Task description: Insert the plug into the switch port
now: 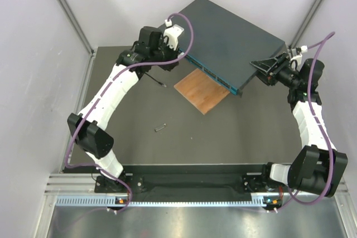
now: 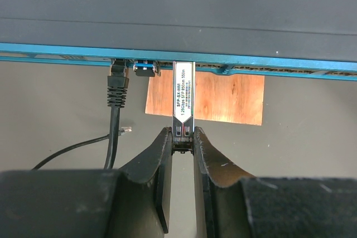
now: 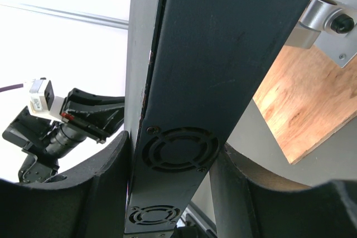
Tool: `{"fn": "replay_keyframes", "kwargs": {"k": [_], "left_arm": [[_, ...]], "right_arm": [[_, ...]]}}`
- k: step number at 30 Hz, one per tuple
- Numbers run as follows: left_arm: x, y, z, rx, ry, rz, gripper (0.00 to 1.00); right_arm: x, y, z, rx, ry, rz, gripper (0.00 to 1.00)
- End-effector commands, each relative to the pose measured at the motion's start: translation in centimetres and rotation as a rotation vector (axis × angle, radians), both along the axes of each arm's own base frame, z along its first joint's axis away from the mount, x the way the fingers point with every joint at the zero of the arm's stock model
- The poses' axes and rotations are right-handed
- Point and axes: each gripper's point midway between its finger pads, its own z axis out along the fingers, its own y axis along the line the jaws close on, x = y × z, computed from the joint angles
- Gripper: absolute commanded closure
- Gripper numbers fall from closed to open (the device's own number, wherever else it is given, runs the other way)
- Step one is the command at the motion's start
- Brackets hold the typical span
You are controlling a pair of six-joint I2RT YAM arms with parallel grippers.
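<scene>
While the switch (image 1: pixel 234 37) is held askew well above the back of the table (image 1: pixel 223 132), the middle of its front edge over the board (image 1: pixel 201 90), the left gripper (image 1: pixel 177 59) stands at its teal front face and the right gripper (image 1: pixel 262 71) is at its right end. A thin black cable (image 1: pixel 153 77) runs out below the left gripper, and its pale plug (image 1: pixel 163 85) lies loose on the table, just left of the board and apart from the switch. A small grey piece (image 1: pixel 160 127) lies alone nearer the arm bases.

From the left wrist, the two fingers (image 2: pixel 162 149) are closed on the near end of a silver labelled module (image 2: pixel 184 90). The module points straight at the teal face and its far end meets the face at a slot. To its left a black-booted cable end (image 2: pixel 118 82) sits in a port (image 2: pixel 117 62). The pale plug rests on the table below that, in no port. The gripper body hides whether both ends belong to one cable.

From the right wrist, the fingers (image 3: pixel 95 182) lie one on each broad face of the switch, clamping its vented end between them. The board shows beyond, with a metal bracket (image 3: pixel 318 18) screwed to it.
</scene>
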Motion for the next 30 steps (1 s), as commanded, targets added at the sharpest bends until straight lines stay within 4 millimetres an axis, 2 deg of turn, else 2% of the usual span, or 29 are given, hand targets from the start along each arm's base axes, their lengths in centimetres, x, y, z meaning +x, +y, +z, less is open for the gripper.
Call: {"fn": "replay_keyframes", "kwargs": {"k": [1,4,19,30], "left_arm": [[0.2,0.0,1.1,0.003,-0.042,-0.007,1.00],[0.2,0.1,0.6,0.016,-0.034,-0.005,1.00],[1.0,0.7,0.3,0.028,-0.034,0.017,1.00],[1.4,0.6,0.8,0.004,-0.037,0.024,1.00]], "right_arm": [[0.9,0.5,1.9,-0.185,-0.223,0.031,1.00],[0.9,0.5,1.8,-0.186,-0.222,0.032,1.00],[1.0,0.4,1.7,-0.189,-0.220,0.032,1.00],[1.0,0.5,1.6,-0.189,-0.217,0.036,1.00]]}}
